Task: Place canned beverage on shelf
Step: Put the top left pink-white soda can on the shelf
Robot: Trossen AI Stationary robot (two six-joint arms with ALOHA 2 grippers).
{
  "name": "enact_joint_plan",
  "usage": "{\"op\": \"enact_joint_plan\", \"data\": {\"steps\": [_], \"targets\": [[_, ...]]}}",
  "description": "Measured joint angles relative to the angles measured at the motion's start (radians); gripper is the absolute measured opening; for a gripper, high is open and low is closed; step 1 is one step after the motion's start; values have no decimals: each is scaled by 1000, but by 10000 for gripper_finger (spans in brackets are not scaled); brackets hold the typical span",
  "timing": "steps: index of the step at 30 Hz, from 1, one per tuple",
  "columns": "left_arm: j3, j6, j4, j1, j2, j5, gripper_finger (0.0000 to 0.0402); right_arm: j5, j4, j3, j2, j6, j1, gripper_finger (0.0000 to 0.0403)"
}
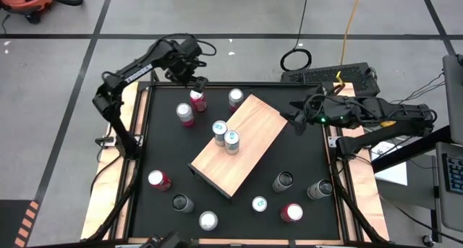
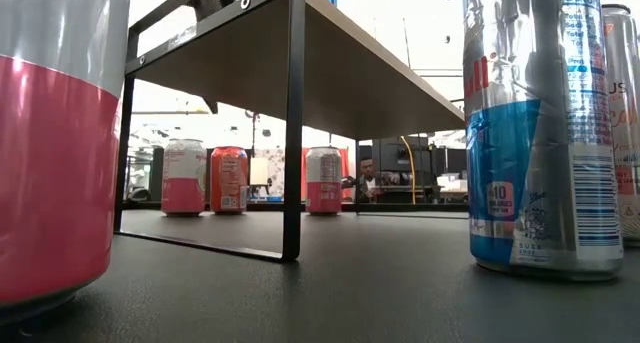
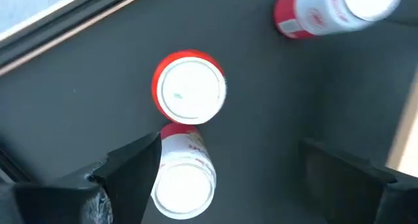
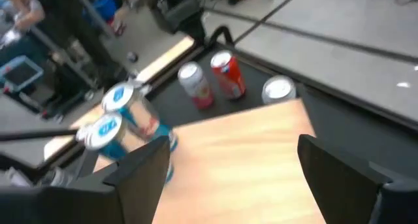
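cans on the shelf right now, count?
2. Both blue-topped cans stand side by side on the shelf near its left edge: one, the other. None looks hidden in the high view.

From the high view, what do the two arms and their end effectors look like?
Both arms are dark, slim and jointed. The left arm has white lettering along its upper link and a thin black cable looping near its wrist. The right arm shows a small green light near its wrist. Each end effector, left end effector and right end effector, has two flat, black, blocky fingers.
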Motion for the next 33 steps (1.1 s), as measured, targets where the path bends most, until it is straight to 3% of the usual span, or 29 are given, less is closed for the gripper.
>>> {"op": "enact_joint_plan", "data": {"steps": [10, 18, 33], "targets": [[0, -72, -1, 0, 45, -43, 358, -169, -39, 0, 0, -106, -88, 312], [0, -87, -151, -23, 13, -84, 358, -302, -40, 0, 0, -181, -173, 312], [-18, 8, -14, 25, -16, -63, 358, -331, -50, 0, 0, -293, -299, 312]]}}
